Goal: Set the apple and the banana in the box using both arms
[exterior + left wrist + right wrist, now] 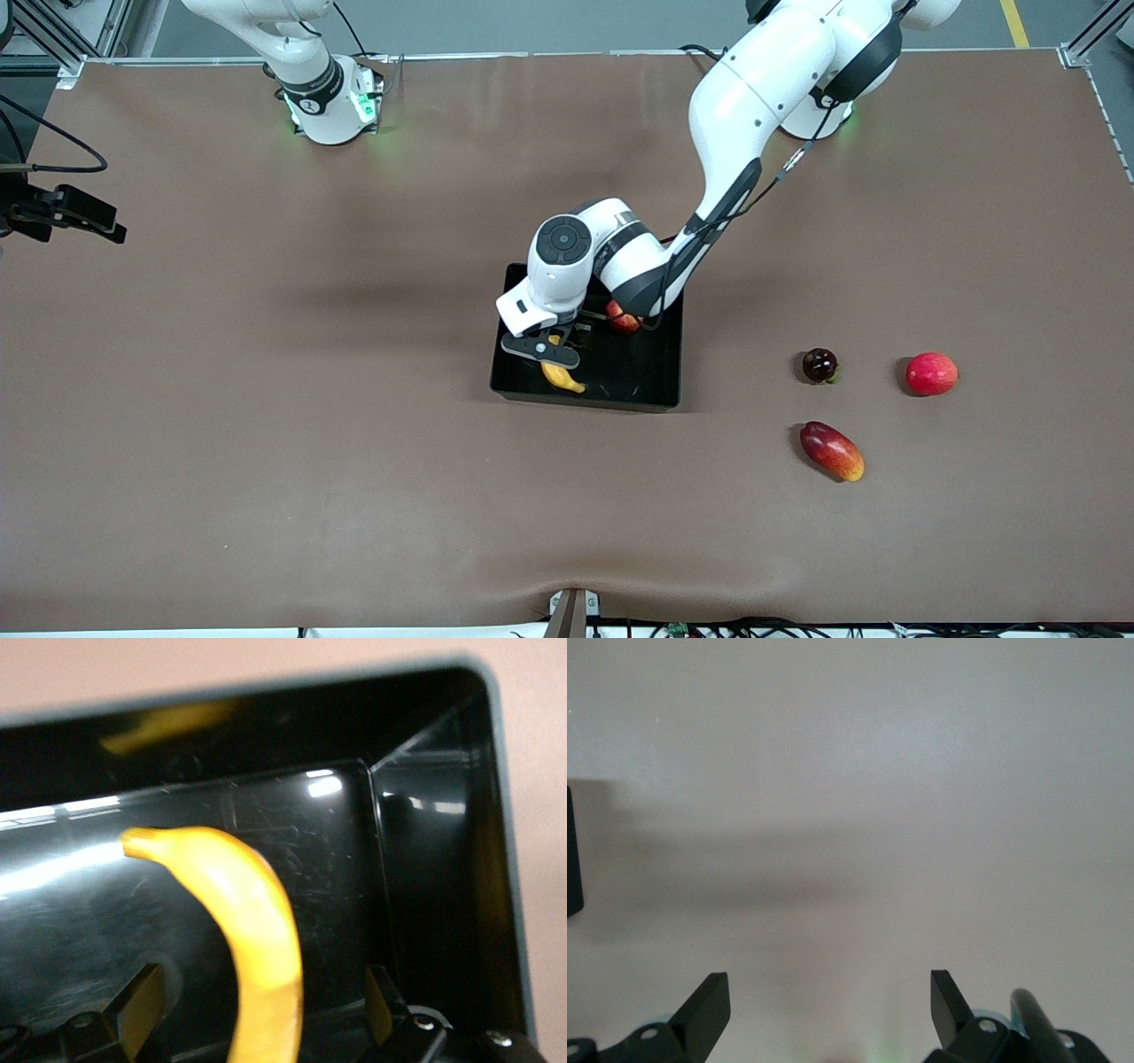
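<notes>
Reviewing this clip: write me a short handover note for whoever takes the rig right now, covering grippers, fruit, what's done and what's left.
Left gripper: open, above the shallow black open-topped box, fingers either side of the curved yellow banana without touching it.
Right gripper: open, empty, over bare table; that arm waits.
Small red apple with yellowish streaks: in the box, farther from the front camera than the banana.
Done: both fruits are in the box.
Left: move the left gripper away.

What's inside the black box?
In the box lie the banana and the apple. The left gripper hangs over the banana with its fingers open, and the arm covers part of the box floor.
</notes>
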`<state>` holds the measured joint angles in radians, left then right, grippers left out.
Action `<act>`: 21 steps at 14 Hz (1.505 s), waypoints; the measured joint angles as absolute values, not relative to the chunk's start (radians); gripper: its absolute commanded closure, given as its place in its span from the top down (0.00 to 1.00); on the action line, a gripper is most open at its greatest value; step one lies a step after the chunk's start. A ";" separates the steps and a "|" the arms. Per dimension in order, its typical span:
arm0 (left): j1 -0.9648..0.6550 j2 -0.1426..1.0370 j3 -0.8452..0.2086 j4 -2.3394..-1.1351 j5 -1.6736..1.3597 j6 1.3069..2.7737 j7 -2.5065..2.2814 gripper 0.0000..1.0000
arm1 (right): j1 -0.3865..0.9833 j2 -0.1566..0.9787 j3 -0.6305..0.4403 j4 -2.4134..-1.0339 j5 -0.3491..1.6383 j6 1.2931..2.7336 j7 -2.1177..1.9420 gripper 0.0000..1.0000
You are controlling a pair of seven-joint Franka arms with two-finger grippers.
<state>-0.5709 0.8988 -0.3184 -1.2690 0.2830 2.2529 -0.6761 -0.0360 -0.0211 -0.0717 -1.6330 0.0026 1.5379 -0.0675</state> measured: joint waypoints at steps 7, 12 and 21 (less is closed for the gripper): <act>-0.397 0.638 -0.309 -1.255 0.284 1.897 -0.609 1.00 | -0.036 -0.021 -0.072 -1.633 0.003 1.538 -0.068 1.00; -0.256 0.501 -0.308 -1.259 0.284 1.709 -0.575 1.00 | -0.037 -0.021 -0.072 -1.633 0.003 1.537 -0.068 1.00; -0.079 0.292 -0.312 -1.277 0.283 1.497 -0.523 1.00 | -0.041 -0.020 -0.073 -1.633 0.003 1.529 -0.068 1.00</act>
<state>-0.0791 0.2916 -0.3119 -1.2775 0.2832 1.4966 -0.5234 -0.0410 -0.0198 -0.0727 -1.6330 0.0026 1.5285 -0.0675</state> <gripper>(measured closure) 0.000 0.000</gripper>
